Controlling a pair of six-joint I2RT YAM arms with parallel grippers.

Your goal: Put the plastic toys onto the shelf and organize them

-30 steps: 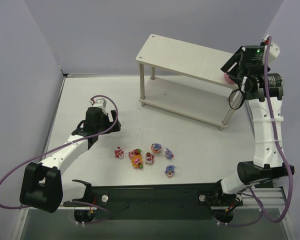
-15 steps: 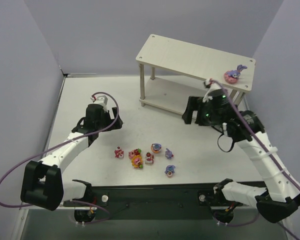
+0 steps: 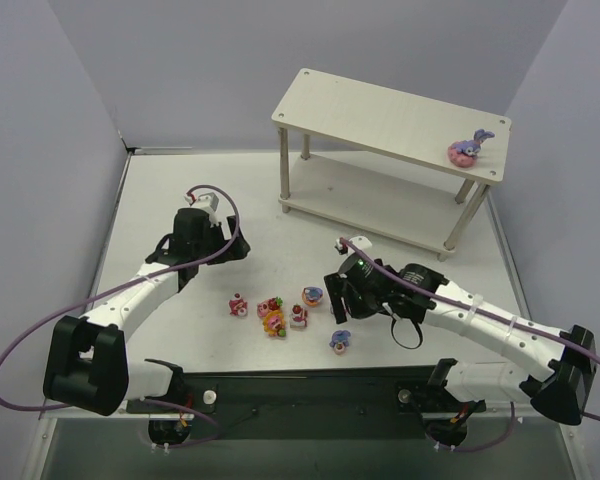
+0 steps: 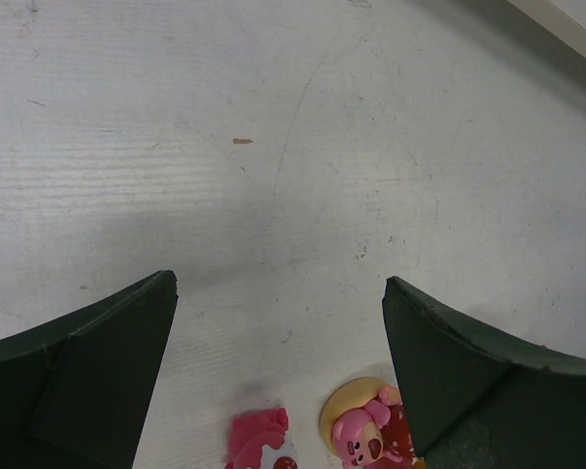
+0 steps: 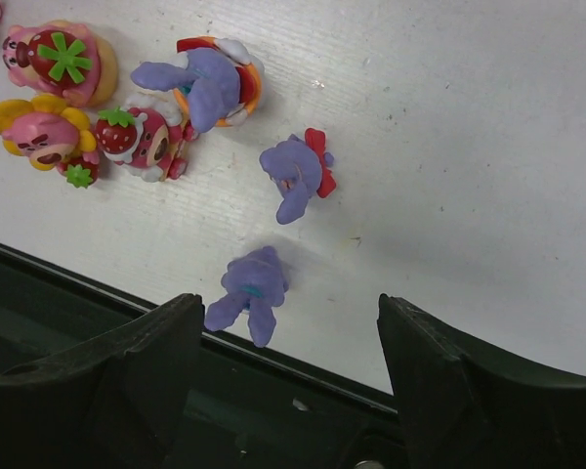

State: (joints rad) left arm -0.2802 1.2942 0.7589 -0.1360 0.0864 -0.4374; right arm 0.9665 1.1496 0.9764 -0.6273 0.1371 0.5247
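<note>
Fingers [image 5: 127, 381] on my right gripper [image 5: 288, 342] are spread wide, nothing between the pads; it hangs low over the right edge of the toy cluster. Framed between them: a purple bunny [image 5: 249, 293] lying flat, just beside the black rail [image 5: 98, 322] at the near table edge, and further out a purple bunny with a red bow [image 5: 295, 176], apart from the first. Beyond those sit a bunny on an orange base [image 5: 210, 83], a strawberry piece [image 5: 142, 142] touching it, a yellow flower figure [image 5: 41, 132] and a pink piece with a green flower [image 5: 63, 61], packed tight. Left gripper [image 4: 278, 362] is also spread and holds nothing, hovering over bare table [image 4: 273, 147] just left of the cluster; a red-pink toy [image 4: 259, 435] and a pink bear on a yellow base [image 4: 366, 435] show at the bottom of its view, the bear right against the right pad's edge. Shelf [image 3: 380, 110] stands at the far right of the table, well apart from the cluster. Its top board carries one purple bunny on a pink base [image 3: 468, 148] near the right end.
</note>
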